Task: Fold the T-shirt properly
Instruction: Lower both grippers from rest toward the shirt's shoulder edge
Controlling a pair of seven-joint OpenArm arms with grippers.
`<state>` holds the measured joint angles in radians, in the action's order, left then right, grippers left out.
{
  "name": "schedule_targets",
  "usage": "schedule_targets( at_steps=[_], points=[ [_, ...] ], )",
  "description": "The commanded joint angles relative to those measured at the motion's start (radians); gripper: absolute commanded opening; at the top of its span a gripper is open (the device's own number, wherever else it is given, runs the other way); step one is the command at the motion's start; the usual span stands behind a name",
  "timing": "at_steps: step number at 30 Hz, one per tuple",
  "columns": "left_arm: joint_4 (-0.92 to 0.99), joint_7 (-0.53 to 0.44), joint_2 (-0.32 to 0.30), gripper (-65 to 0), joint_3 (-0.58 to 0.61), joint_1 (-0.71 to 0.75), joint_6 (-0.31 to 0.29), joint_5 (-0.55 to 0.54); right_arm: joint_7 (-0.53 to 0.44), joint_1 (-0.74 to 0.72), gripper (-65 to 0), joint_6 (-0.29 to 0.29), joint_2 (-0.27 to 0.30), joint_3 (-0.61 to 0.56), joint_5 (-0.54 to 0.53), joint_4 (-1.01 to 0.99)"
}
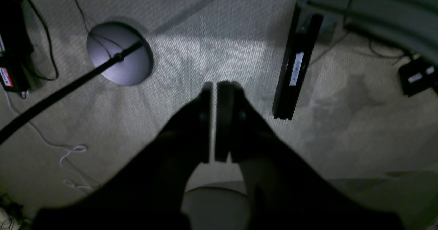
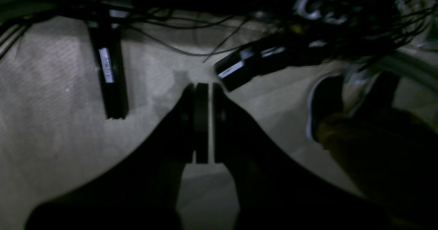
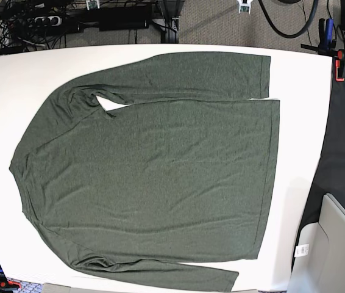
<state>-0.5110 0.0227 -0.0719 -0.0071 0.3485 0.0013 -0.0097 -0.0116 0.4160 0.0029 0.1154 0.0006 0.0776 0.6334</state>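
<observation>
The T-shirt (image 3: 154,165), dark olive green with long sleeves, lies spread flat on the white table (image 3: 14,73) in the base view, collar to the left and hem to the right. One sleeve (image 3: 178,76) runs along its far edge, the other (image 3: 160,271) along its near edge. Only the tips of both arms show at the top edge of the base view. In the left wrist view, my left gripper (image 1: 213,86) is shut on nothing and hangs over carpet floor. My right gripper (image 2: 205,85) is likewise shut and empty above the floor. No shirt appears in either wrist view.
A black cloth (image 3: 343,146) hangs at the table's right end, with a pale box (image 3: 328,250) below it. On the floor are a round stand base (image 1: 119,53), black table legs (image 1: 297,69) (image 2: 108,72), a power strip (image 2: 246,65), cables, and a person's shoe (image 2: 323,103).
</observation>
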Motion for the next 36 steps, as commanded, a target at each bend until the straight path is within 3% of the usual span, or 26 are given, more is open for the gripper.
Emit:
schedule_targets(
  at_steps=[1,13,16,24,31,36],
  points=[
    [-0.042,-0.017,-0.004,-64.9,-0.001,0.033,0.006,0.001,-0.009,0.034,-65.0,-0.004,0.008,0.002,-0.003,0.033],
    [-0.450,-0.016,-0.004,-65.0,-0.008,0.281,0.007,0.000,-0.008,0.329,-65.0,-0.007,0.068,0.005,-0.003,0.541],
    [-0.582,-0.014,-0.003,-65.0,-0.077,0.340,0.007,0.000,-0.006,0.390,-65.0,-0.008,0.076,0.005,-0.002,0.664],
    [-0.889,-0.010,-0.001,-65.0,-0.144,0.484,0.007,0.000,0.190,0.504,-65.0,-0.008,0.074,0.097,-0.002,1.012],
    [-1.105,0.092,-0.001,-65.0,-0.146,0.561,0.007,0.000,0.256,0.553,-65.0,-0.008,0.076,0.172,-0.002,1.196],
    [-1.248,0.108,0.004,-65.0,-0.146,0.565,0.007,0.000,0.261,0.573,-65.0,-0.002,0.076,0.207,-0.002,1.284]
  ],
)
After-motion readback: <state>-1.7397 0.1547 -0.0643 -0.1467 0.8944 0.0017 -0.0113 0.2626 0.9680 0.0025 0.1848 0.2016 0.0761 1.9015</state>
